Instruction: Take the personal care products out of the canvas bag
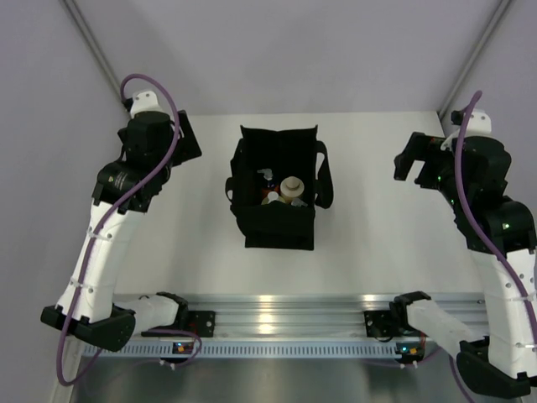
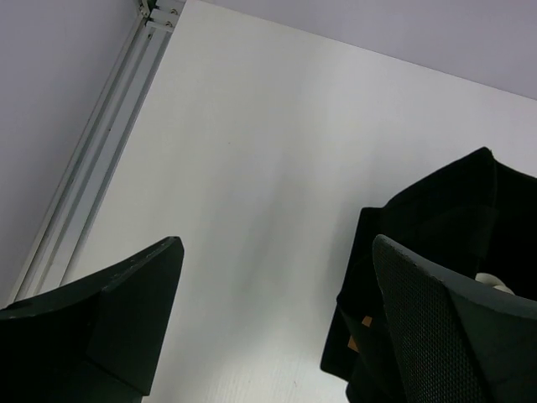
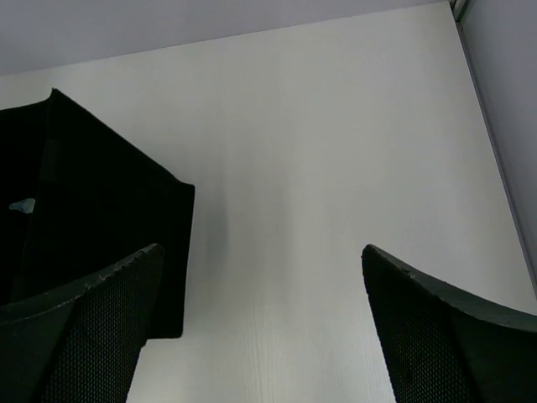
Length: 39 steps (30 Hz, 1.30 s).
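Observation:
The black canvas bag (image 1: 279, 220) stands open in the middle of the table. Inside it I see a beige cylinder bottle with a beige cap (image 1: 291, 187), a yellow-green rounded bottle (image 1: 273, 199) and a white top (image 1: 266, 176); the orange bottles are mostly hidden. My left gripper (image 1: 188, 138) is open and empty, left of the bag. In the left wrist view the gripper (image 2: 277, 281) is over bare table, with the bag (image 2: 445, 210) and an orange patch (image 2: 362, 321) at its right. My right gripper (image 1: 409, 164) is open and empty, right of the bag (image 3: 92, 193).
White table (image 1: 377, 243) with grey walls at the back and sides. An aluminium rail (image 1: 277, 312) runs along the near edge between the arm bases. A metal frame post (image 2: 101, 159) lies along the left table edge.

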Available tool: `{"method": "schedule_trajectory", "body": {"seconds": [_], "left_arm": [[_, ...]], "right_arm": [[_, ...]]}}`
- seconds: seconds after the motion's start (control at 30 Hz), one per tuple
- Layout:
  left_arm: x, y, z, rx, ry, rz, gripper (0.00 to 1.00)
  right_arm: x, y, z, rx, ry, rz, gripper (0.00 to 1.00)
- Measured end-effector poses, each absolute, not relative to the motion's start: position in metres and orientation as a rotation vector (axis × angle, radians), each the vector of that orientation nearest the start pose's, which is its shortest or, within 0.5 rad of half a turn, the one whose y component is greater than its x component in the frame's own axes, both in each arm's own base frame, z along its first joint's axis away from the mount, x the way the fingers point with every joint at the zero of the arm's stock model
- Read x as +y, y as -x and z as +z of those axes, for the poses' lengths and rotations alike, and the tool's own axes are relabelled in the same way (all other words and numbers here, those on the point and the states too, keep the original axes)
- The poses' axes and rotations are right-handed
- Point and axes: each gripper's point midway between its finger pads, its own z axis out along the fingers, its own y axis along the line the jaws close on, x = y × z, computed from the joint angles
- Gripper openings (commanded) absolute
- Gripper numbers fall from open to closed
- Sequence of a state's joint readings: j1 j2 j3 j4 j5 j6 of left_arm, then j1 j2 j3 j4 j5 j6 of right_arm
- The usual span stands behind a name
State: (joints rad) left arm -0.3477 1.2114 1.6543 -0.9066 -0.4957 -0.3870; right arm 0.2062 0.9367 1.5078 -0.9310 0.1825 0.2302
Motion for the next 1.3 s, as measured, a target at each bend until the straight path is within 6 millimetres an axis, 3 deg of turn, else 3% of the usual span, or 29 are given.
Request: {"method": "schedule_trajectory", "body": {"seconds": [0.17,0.47,0.63,0.8,1.0,1.17,1.3], "left_arm": [[-0.047,-0.321,0.383,1.942,0.346,-0.010,0.99],[-0.075,-0.317,0.380,1.972,0.367,-0.213,0.99],[-0.097,-0.304,0.346,2.080,0.341,-0.337,0.98],[-0.132,-0.293,0.314,2.217,0.253,-0.488,0.97],[-0.170,-0.273,0.290,2.320,0.145,-0.683,0.83],[-0.186,-0.258,0.272,2.385,0.112,-0.736,0.75],[-0.190,-0.245,0.267,2.395,0.107,-0.764,0.57]], "right_arm": [[0.031,-0.256,0.384,1.919,-0.144,0.117,0.99],[0.038,-0.260,0.386,1.913,-0.120,0.156,0.99],[0.053,-0.263,0.381,1.941,-0.063,0.228,0.99],[0.068,-0.263,0.374,1.972,-0.008,0.303,1.00],[0.080,-0.263,0.361,2.012,0.034,0.362,0.99],[0.082,-0.261,0.349,2.040,0.050,0.370,0.99],[0.082,-0.258,0.346,2.044,0.054,0.374,0.99]]}}
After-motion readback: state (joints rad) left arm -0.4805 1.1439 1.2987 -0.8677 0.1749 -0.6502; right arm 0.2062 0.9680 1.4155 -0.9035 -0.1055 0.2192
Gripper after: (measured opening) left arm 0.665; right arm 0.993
